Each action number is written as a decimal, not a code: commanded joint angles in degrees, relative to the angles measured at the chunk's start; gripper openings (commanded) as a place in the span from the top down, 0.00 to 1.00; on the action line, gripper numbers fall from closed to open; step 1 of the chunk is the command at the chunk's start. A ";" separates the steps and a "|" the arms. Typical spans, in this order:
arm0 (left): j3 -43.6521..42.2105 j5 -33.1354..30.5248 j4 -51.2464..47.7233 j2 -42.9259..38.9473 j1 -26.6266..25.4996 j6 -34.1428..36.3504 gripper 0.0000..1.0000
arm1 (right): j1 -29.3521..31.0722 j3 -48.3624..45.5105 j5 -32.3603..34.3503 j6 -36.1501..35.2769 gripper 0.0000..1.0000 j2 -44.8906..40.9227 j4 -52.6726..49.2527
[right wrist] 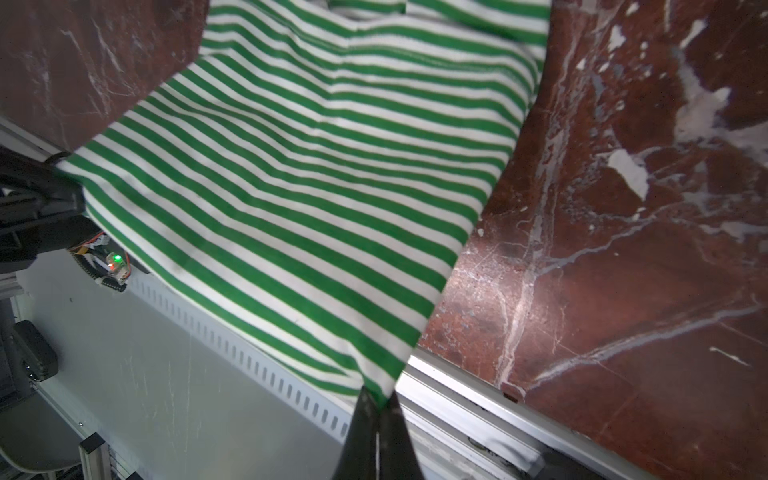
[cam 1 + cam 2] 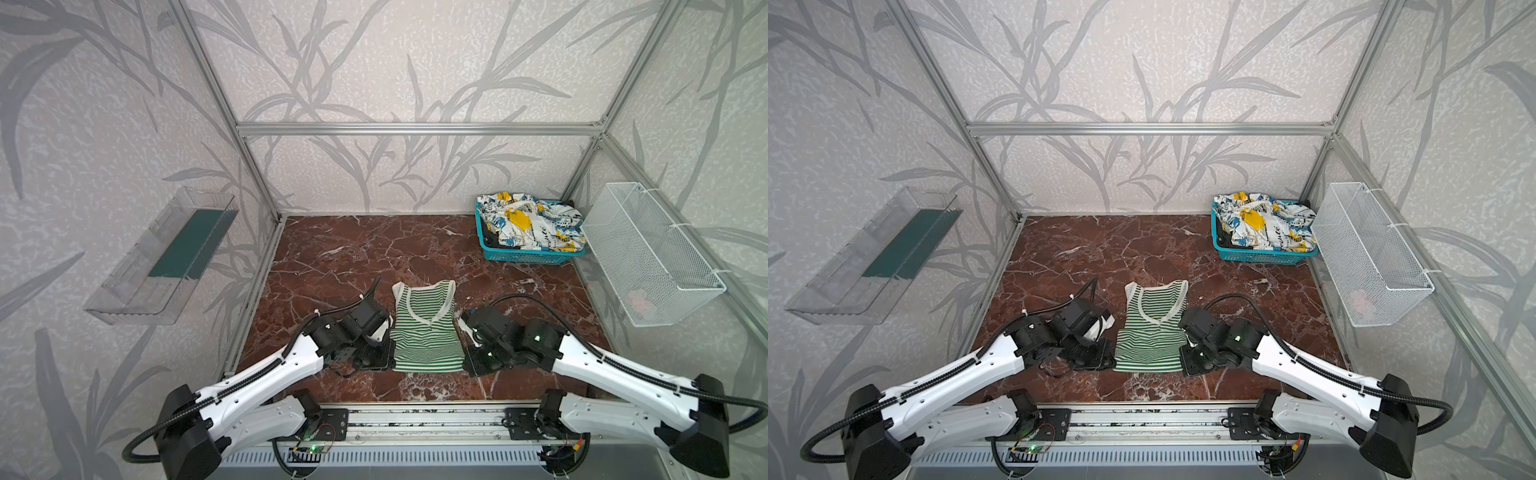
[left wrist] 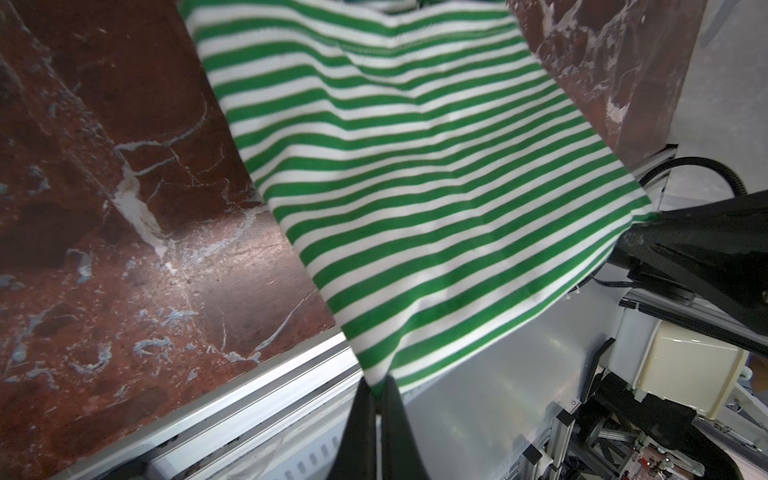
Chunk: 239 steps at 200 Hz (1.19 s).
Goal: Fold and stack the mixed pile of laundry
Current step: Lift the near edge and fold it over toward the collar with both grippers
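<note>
Our left gripper [image 3: 376,388] is pinched tight on one hem corner of the green-and-white striped top [image 2: 426,332], and our right gripper [image 1: 376,395] is clamped on the other corner, so the hem stretches between them, raised near the front edge of the marble table [image 2: 353,249]. The neckline end lies on the table. We see the printed white garment [image 2: 528,224] heaped in the teal basket [image 2: 523,255] at the far right corner, just beside the white wire basket [image 2: 648,257], where something small and pinkish [image 2: 638,299] shows faintly through the mesh
</note>
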 commanded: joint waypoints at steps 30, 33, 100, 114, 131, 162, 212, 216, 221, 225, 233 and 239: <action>10.46 -0.58 -0.46 7.87 2.77 3.51 1.00 | -5.73 5.91 0.41 -2.80 1.00 -1.42 -5.25; 11.11 -0.39 -0.39 8.79 3.18 4.05 1.00 | -6.39 6.06 0.35 -3.24 1.00 -1.15 -5.06; 24.89 6.66 2.32 26.73 13.44 14.65 1.00 | -23.14 10.48 -6.24 -14.27 1.00 8.27 3.04; 27.97 8.10 0.85 30.26 14.77 16.63 1.00 | -25.68 12.36 -7.56 -15.87 1.00 12.21 4.87; 30.81 8.44 -0.47 33.93 16.33 18.64 1.00 | -27.64 14.61 -9.12 -17.14 1.00 16.44 7.16; 33.08 8.12 0.69 38.50 19.68 19.19 1.00 | -30.16 18.92 -10.75 -18.95 1.00 24.25 9.95; 31.02 6.35 6.98 43.03 24.28 17.43 1.00 | -32.61 26.43 -11.31 -23.02 0.99 40.51 13.86; 30.56 6.79 8.24 43.54 24.74 16.79 1.00 | -32.70 26.93 -11.34 -23.20 0.99 41.76 14.42; 29.98 7.25 9.93 43.89 25.29 15.91 1.00 | -32.70 27.65 -11.44 -23.48 0.99 43.59 15.27; 29.57 7.33 11.21 44.09 25.63 15.28 1.00 | -32.70 28.13 -11.55 -23.67 0.98 44.76 15.95; 29.02 7.02 13.40 44.52 26.16 14.13 1.00 | -32.70 29.14 -11.60 -23.87 0.96 47.14 17.53; 28.79 6.91 14.90 44.80 26.49 13.69 1.00 | -32.73 29.86 -11.42 -23.85 0.95 48.68 18.39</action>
